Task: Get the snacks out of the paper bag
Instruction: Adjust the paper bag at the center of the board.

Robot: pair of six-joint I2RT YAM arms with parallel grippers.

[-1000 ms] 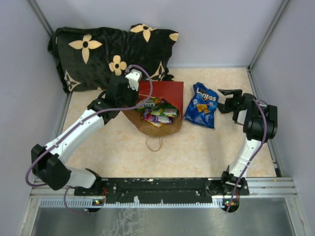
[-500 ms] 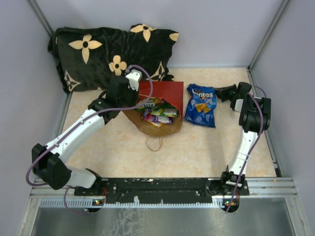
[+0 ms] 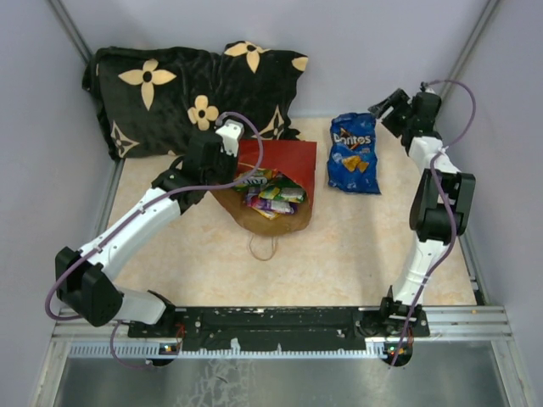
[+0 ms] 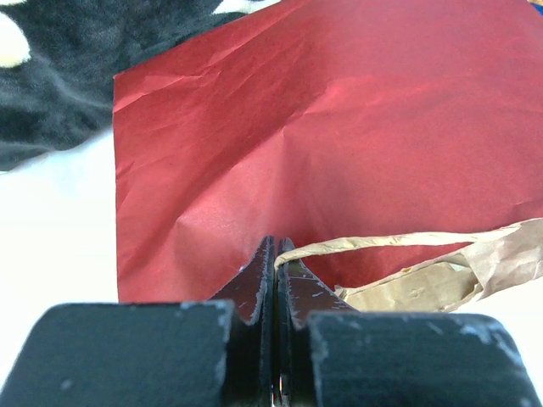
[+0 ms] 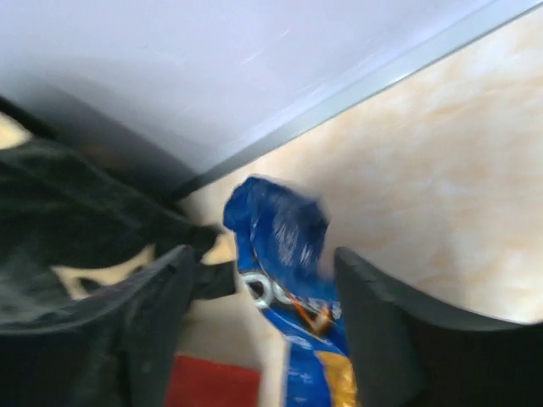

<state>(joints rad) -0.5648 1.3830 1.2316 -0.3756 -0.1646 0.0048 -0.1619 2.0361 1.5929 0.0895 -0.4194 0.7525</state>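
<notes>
Farther back lies the Doritos bag (image 3: 355, 153), blurred past my parted right gripper (image 5: 254, 263); left gripper (image 4: 276, 254) clamps paper bag (image 4: 339, 127).

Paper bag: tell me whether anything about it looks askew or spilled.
The paper bag lies tipped on its side, its crumpled brown mouth gaping, with snacks still inside at the opening. The left gripper pinches its tan edge.

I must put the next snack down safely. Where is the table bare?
The widest bare patch lies between the paper bag, the Doritos bag and the right arm. A smaller one runs from the bag's cord handle to the base rail. The far side is crowded: pillow, paper bag, Doritos bag.
</notes>
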